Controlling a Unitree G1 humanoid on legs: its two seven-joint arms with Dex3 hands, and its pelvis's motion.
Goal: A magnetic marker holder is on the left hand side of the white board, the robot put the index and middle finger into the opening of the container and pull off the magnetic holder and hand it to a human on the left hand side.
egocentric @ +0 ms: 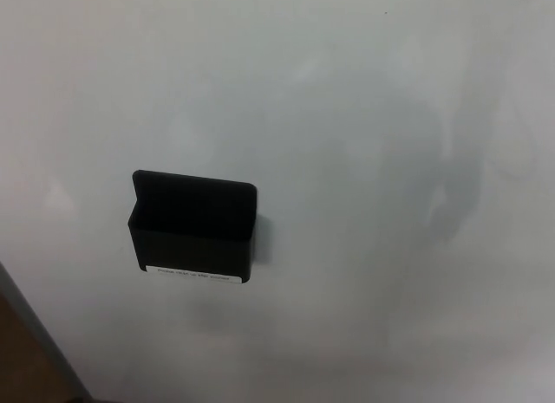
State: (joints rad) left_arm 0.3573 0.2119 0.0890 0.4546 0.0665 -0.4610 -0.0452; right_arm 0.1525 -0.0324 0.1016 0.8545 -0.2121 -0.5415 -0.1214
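Note:
A black magnetic marker holder (pixel 193 229) clings to the whiteboard (pixel 364 117), left of the picture's middle. Its open top faces up and looks empty, and a thin white label strip (pixel 192 275) runs along its lower front edge. Neither of my hands shows in the head view. Only a faint grey shadow (pixel 451 195) lies on the board at the right.
The whiteboard's grey frame edge (pixel 35 334) runs diagonally across the lower left corner, with a brown surface (pixel 17 368) beyond it.

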